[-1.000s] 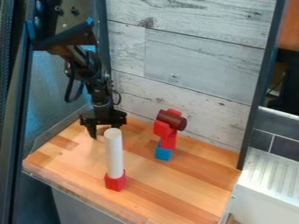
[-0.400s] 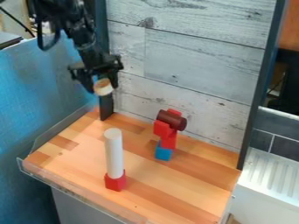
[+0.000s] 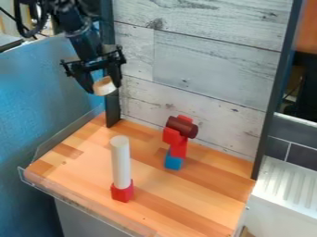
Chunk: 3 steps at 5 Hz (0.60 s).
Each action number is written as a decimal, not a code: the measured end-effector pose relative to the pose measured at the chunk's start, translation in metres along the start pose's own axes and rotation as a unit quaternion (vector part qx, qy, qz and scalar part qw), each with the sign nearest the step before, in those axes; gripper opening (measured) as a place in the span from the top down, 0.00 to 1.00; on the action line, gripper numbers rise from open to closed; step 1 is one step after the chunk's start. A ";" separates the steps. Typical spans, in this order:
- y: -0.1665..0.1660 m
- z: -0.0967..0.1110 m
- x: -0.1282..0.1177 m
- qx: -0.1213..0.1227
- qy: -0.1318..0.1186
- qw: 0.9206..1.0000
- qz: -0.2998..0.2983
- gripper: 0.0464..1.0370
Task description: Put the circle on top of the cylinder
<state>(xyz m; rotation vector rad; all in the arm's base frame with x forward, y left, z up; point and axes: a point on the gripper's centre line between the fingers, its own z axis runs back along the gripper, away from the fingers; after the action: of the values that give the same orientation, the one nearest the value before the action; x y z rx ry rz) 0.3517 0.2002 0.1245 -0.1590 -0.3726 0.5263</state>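
High above the back left of the table, the black gripper (image 3: 103, 87) is shut on a short round piece (image 3: 104, 86), white on its side with a light wooden face, tilted between the fingertips. A tall white cylinder (image 3: 121, 162) stands upright on a red block (image 3: 123, 191) at the table's front left. The held piece is well above the cylinder's top and a bit behind and left of it, not touching it.
Right of the cylinder stands a stack with a blue block (image 3: 173, 160) below, red blocks (image 3: 178, 144) above and a dark red cylinder (image 3: 182, 127) lying across them. A whitewashed plank wall (image 3: 198, 69) closes the back; a clear rim (image 3: 80, 210) edges the wooden table (image 3: 180, 194).
From low at the table's back left, the gripper has risen, with the round piece now visible in it. Since the later earlier frame it has shifted slightly left and the piece has tilted more.
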 end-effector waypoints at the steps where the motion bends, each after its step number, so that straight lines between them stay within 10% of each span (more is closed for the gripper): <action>1: -0.006 0.004 -0.023 0.000 0.008 0.999 -0.033 0.27; 3: -0.024 -0.007 -0.061 0.030 0.016 0.993 -0.114 0.27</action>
<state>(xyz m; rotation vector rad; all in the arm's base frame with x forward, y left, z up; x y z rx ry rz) 0.3169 0.1480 0.1053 -0.0654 -0.3386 0.3087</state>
